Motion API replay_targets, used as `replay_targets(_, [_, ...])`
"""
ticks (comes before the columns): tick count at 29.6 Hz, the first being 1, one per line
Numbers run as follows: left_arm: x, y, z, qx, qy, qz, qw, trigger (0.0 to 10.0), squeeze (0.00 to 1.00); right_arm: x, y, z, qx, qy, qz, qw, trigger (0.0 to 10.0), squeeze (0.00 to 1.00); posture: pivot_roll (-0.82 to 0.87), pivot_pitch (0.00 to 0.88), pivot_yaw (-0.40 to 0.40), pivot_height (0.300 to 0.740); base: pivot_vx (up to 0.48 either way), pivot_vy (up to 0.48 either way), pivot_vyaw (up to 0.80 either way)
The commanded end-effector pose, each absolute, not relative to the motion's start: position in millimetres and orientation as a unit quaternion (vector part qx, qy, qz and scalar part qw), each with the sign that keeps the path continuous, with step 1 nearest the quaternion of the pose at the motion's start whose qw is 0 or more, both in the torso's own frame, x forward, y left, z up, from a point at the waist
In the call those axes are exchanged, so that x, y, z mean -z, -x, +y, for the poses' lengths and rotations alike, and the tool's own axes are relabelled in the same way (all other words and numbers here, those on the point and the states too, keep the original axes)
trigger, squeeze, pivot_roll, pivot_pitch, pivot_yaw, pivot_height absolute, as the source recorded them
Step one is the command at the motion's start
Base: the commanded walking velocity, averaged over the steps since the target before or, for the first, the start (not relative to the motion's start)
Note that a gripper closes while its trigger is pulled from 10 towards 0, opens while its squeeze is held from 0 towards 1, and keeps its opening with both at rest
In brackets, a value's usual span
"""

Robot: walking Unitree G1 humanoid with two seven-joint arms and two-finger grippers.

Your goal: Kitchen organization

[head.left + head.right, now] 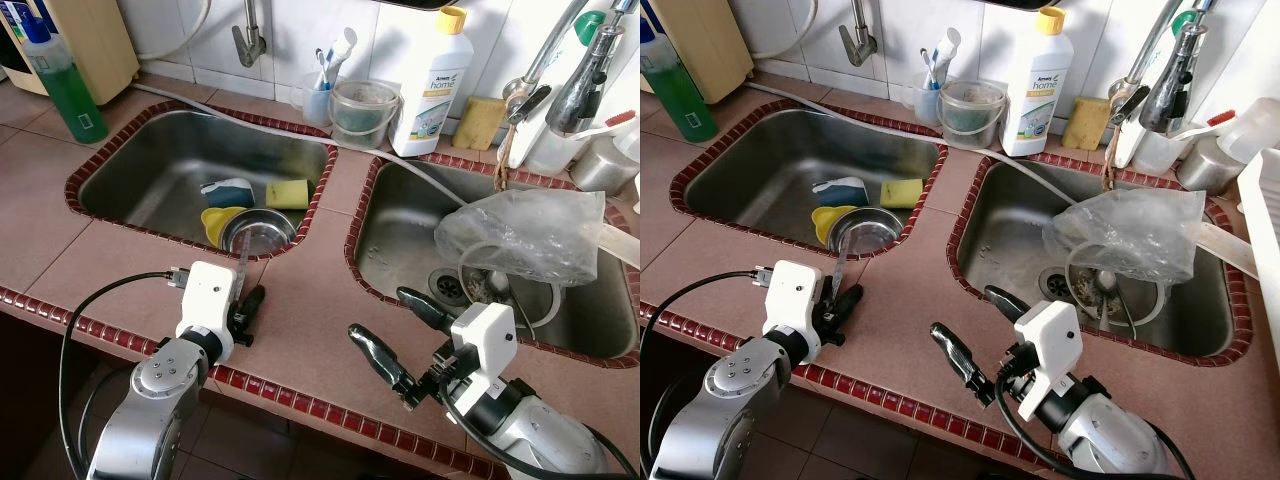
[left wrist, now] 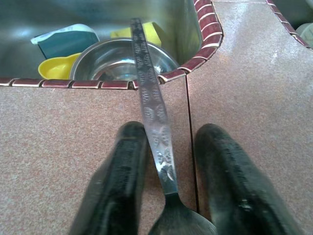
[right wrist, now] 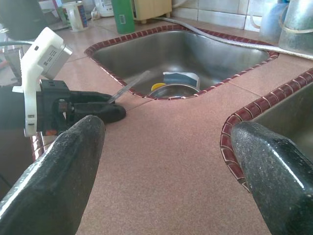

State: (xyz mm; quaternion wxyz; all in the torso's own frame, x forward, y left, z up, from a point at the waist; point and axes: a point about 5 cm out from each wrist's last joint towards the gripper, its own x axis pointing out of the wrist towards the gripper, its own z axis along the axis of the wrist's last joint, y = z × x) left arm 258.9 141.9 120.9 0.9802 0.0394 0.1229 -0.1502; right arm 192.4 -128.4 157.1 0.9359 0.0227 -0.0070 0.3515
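Left wrist view shows my left tool [image 2: 168,171] open around a patterned metal spoon [image 2: 151,107], its handle reaching out over the near rim of the left sink [image 1: 130,160] toward a steel bowl [image 1: 255,232]. My right tool [image 1: 398,335] hovers wide open and empty over the tiled surface [image 1: 300,290] between the sinks.

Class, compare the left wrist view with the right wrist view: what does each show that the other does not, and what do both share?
Left wrist view alone: the butterfly pattern on the spoon handle, between the left gripper's open fingers, and a yellow sponge. Right wrist view alone: the left gripper from outside, the right gripper with jaws wide apart, and the right sink rim. Both: the steel bowl in the left sink.
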Motion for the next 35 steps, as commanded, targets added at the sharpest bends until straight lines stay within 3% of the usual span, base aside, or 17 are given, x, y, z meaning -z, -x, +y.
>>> replay_targets(1, [-111.6, -254.9, 138.1, 0.162, -0.036, 0.149, 0.975, 0.0, 0.00, -161.5, -191.3, -130.4, -0.350, -0.018, -0.012, 0.936, 10.0, 0.00, -0.17, 0.177, -0.021, 0.740, 0.000, 0.000, 0.00])
replay_targets(19, [-114.5, -256.5, 135.9, 0.164, -0.027, 0.145, 0.975, 0.0, 0.00, -160.8, -191.3, -128.7, -0.351, -0.020, -0.012, 0.936, 10.0, 0.00, -0.17, 0.177, -0.018, 0.740, 0.000, 0.000, 0.00])
replay_targets(32, [-146.1, -271.3, 133.8, 0.163, -0.009, 0.098, 0.982, 0.0, 0.00, -159.2, -194.3, -123.9, -0.354, -0.024, -0.017, 0.935, 10.0, 0.00, -0.16, 0.147, -0.009, 0.740, 0.000, 0.000, 0.00])
replay_targets(33, [-148.0, -272.4, 133.7, 0.162, -0.006, 0.095, 0.982, 2.5, 0.00, -159.3, -194.5, -123.5, -0.354, -0.025, -0.018, 0.935, 10.0, 0.00, -0.16, 0.147, -0.009, 0.740, 0.000, 0.000, 0.00])
replay_targets(34, [-153.2, -275.1, 133.0, 0.162, -0.002, 0.086, 0.983, 10.0, 0.00, -159.3, -195.4, -122.1, -0.354, -0.027, -0.020, 0.935, 10.0, 0.00, -0.16, 0.140, -0.008, 0.740, 0.000, 0.000, 0.00])
replay_targets(35, [-156.3, -276.7, 132.5, 0.161, 0.000, 0.080, 0.984, 10.0, 0.00, -159.1, -195.8, -121.4, -0.354, -0.027, -0.020, 0.935, 10.0, 0.00, -0.15, 0.136, -0.007, 0.740, 0.000, 0.000, 0.00])
